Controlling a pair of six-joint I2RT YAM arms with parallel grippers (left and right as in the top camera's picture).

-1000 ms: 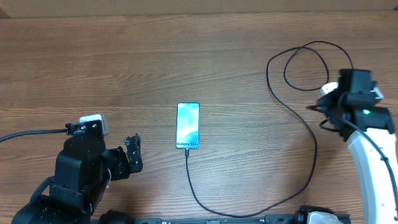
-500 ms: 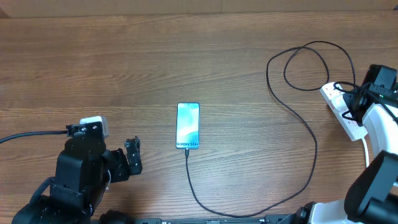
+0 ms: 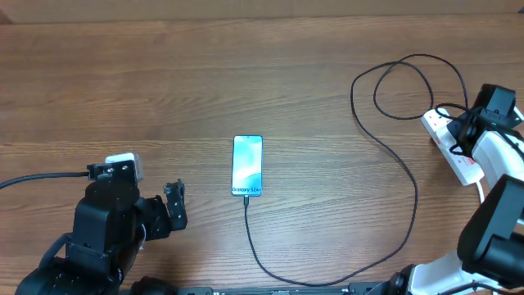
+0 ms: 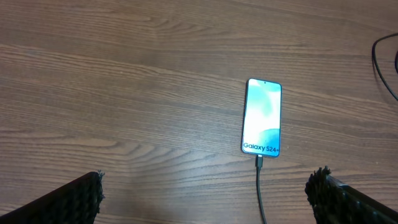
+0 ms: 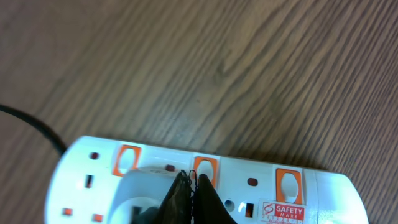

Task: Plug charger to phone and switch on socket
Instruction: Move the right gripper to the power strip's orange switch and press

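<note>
Right gripper (image 5: 191,183) first: fingers (image 5: 208,205) pressed together into one dark point, holding nothing, tips down on the top face of the socket (image 5: 261,180). Touching, or all but touching, the middle one of three orange-red switches (image 5: 204,167); too close and too shadowed to say whether pressed. Just left of the tips, a rounded white plug body (image 5: 140,186) seated in an outlet. Off the socket's left end, a short stretch of the charger (image 5: 28,124), thin and black, on the wood.

From overhead, the same gripper at the far right edge of the table (image 3: 164,82), over the white socket, itself lying at a slant. From there the charger again: one loop behind the socket, then a long curve toward the front edge of the table and back up to the phone (image 3: 247,165). Plug tip seated in the phone's lower edge. Phone flat, face up, at the middle of the table, screen lit blue-white, reading "Galaxy S24+".

Left gripper (image 4: 207,180) spread wide, empty, high over bare wood at the front left, well apart from the phone. Only its two black fingertips (image 4: 78,202) visible, at the lower corners of the left wrist view, with phone and charger beyond them.
</note>
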